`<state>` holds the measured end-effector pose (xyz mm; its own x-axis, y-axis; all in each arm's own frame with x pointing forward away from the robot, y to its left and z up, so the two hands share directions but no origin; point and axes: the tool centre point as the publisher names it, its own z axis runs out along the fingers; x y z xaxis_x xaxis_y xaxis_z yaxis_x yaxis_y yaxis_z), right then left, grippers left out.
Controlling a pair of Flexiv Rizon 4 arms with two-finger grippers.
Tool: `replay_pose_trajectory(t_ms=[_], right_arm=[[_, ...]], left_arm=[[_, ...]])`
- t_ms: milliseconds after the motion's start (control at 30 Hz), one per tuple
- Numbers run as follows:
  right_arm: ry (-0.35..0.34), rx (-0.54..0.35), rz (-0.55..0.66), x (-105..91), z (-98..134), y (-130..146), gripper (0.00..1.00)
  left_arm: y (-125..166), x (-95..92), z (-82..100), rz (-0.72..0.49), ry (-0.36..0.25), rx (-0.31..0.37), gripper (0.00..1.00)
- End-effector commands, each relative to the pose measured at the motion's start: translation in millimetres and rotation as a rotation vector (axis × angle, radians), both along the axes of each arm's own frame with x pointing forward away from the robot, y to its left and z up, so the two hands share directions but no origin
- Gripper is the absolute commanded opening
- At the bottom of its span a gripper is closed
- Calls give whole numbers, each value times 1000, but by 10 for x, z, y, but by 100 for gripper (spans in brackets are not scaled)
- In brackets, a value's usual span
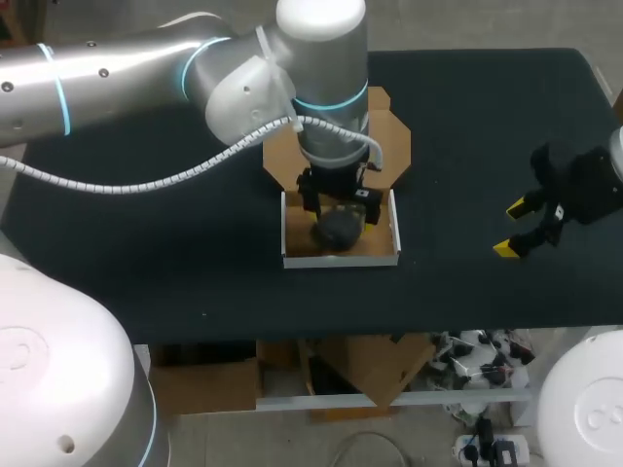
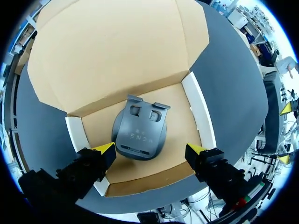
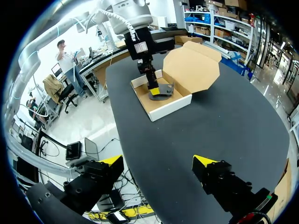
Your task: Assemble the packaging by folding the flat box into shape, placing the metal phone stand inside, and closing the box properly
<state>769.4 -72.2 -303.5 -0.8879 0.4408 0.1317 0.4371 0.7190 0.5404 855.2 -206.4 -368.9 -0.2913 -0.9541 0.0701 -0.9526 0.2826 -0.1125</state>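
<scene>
The folded cardboard box [image 1: 291,255] with white outer walls sits mid-table, its brown lid [image 1: 391,141] lying open and flat behind it. The dark grey metal phone stand [image 2: 139,132] lies flat on the box floor. My left gripper [image 2: 150,152] hovers directly over the stand, open, its yellow tips on either side with nothing between them. In the right wrist view the box [image 3: 173,106] and stand [image 3: 164,92] show far ahead. My right gripper [image 1: 517,228] hangs open over bare table at the right, well away from the box.
Black table cloth [image 1: 146,243] surrounds the box, with free room to the left and between the box and my right gripper. The front table edge [image 1: 389,331] runs just below the box.
</scene>
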Motion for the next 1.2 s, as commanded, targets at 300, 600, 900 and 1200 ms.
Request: replay_pose_trajectory(t_ms=[300,600,900,1200], right_arm=[[0,1,0,-8,7,-4,100],[0,1,0,-8,7,-4,100],[0,1,0,-8,7,-4,100],[0,1,0,-8,7,-4,100]], left_arm=[[-31,-46,-74,92,9,-10,100],[-55,-77,-154,132,0,5,100],[-65,-155,-235,166,2,31,100],[-45,-330,-269,203,3,59,100]])
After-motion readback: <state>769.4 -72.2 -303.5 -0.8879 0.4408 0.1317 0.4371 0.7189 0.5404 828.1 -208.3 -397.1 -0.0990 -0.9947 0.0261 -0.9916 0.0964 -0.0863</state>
